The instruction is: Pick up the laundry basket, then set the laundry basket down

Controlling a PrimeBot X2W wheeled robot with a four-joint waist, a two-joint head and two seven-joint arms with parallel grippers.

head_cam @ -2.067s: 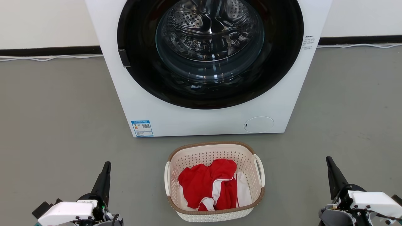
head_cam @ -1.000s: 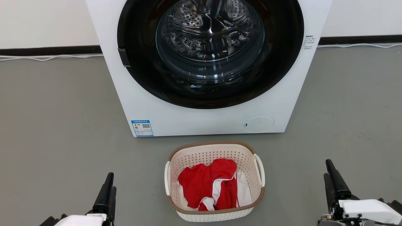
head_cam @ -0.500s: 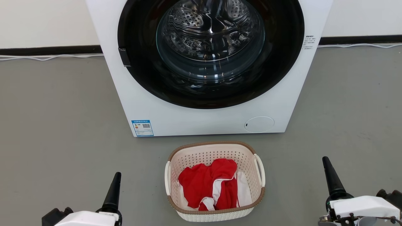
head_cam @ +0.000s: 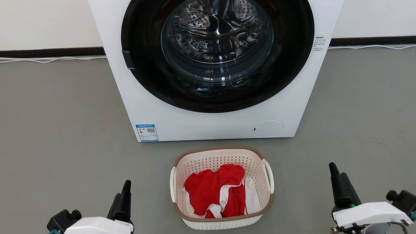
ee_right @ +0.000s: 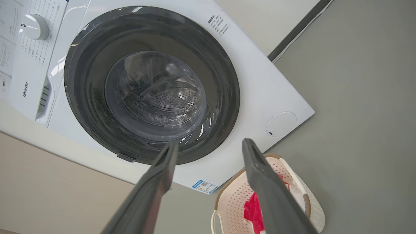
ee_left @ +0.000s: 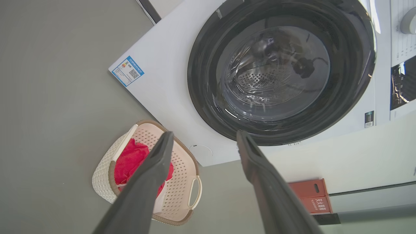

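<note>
The cream laundry basket with a brown rim stands on the grey floor just before the washing machine, red and white cloth inside it. White loop handles sit on its left and right sides. My left gripper hovers low at the basket's left, well apart from it; in the left wrist view its fingers stand spread and empty, with the basket beyond them. My right gripper waits off to the basket's right, also open, and the basket lies below it.
A white front-loading washing machine with its dark round door fills the space behind the basket. A wall with a black skirting and a white cable runs at the back. A red box sits beside the machine.
Both grippers have turned on their wrists and drifted slightly inward toward the basket. The basket and the cloth have stayed put.
</note>
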